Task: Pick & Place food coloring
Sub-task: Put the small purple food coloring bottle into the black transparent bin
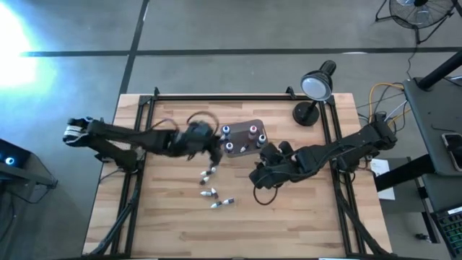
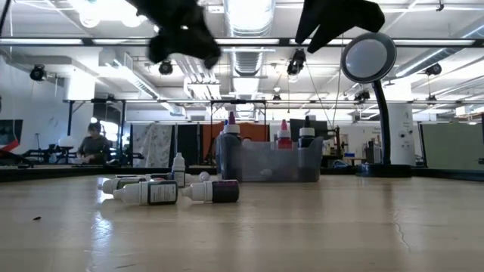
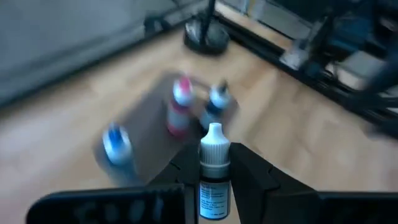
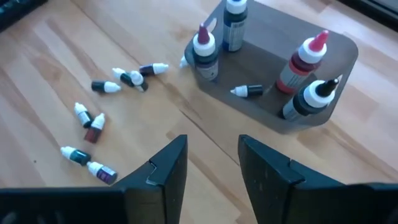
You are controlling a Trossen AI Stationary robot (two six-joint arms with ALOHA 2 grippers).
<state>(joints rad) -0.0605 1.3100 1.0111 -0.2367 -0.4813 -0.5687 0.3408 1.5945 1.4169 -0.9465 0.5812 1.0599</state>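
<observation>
Left gripper [image 3: 214, 180] above table left of tub, jaws clamped on 1 white-capped dropper bottle [image 3: 214, 163], held upright between fingers.

Loose food coloring bottles [image 1: 210, 186] lie scattered on wood table [image 1: 289, 224] in front of tub; most on sides, 1 upright in low view [image 2: 178, 169].

Smoky-grey tub [image 1: 244, 137] near table centre holds 4 larger upright bottles [image 4: 303, 62] plus 1 small bottle lying flat [image 4: 248, 91].

Right gripper [image 4: 212, 163] just in front of tub's right end, above bare wood, jaws parted, nothing between them.

Desk lamp [image 1: 315, 87] at far right rear.
</observation>
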